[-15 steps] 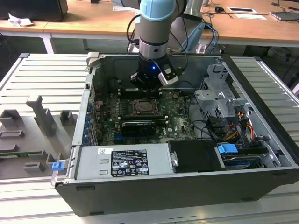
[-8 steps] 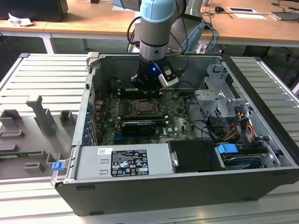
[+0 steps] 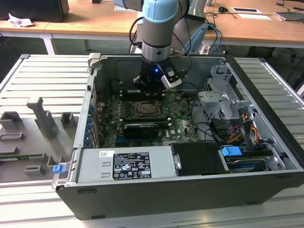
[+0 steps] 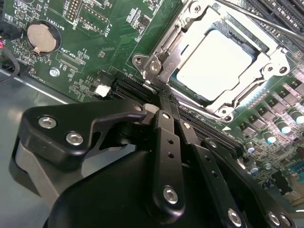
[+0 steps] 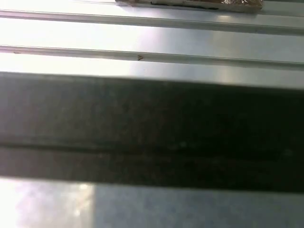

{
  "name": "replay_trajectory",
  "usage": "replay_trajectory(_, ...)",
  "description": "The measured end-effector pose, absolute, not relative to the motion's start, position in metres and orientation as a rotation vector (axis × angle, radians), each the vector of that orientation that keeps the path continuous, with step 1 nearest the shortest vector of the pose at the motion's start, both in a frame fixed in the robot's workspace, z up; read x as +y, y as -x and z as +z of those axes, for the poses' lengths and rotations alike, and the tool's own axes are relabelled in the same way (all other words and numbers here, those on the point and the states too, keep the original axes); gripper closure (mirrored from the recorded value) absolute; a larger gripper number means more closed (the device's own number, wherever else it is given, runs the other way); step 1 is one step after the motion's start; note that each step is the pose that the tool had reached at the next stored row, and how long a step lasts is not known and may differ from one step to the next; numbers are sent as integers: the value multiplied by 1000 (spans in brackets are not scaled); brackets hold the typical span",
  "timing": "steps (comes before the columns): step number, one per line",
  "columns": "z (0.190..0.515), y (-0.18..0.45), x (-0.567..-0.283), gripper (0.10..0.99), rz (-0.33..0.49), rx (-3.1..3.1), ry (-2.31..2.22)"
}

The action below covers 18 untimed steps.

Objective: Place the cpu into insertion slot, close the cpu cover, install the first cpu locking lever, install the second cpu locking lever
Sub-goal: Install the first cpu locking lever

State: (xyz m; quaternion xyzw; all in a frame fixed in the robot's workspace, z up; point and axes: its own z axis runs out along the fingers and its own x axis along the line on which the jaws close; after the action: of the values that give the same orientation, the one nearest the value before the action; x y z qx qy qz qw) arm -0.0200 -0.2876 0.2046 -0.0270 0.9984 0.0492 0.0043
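While the cpu [image 4: 214,61] sits under the closed cover [image 4: 266,64], the gripper [image 4: 159,102] hovers beside it, jaws closed, empty.

The exterior view looks down on me from high off the open computer case [image 3: 190,183], taking in the whole motherboard [image 3: 142,116] from a distance. My second wrist view peers close past my gripper [image 4: 159,102] at the insertion slot [image 4: 221,61], which both share. My first wrist view faces a ribbed metal surface [image 5: 152,38] at close range.
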Motion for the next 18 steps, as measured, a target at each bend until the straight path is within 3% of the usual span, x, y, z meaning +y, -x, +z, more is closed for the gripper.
replay_trajectory(13,207,17,-288,980,150,3128,85)
replay_trajectory(18,202,17,-288,980,112,3131,85)
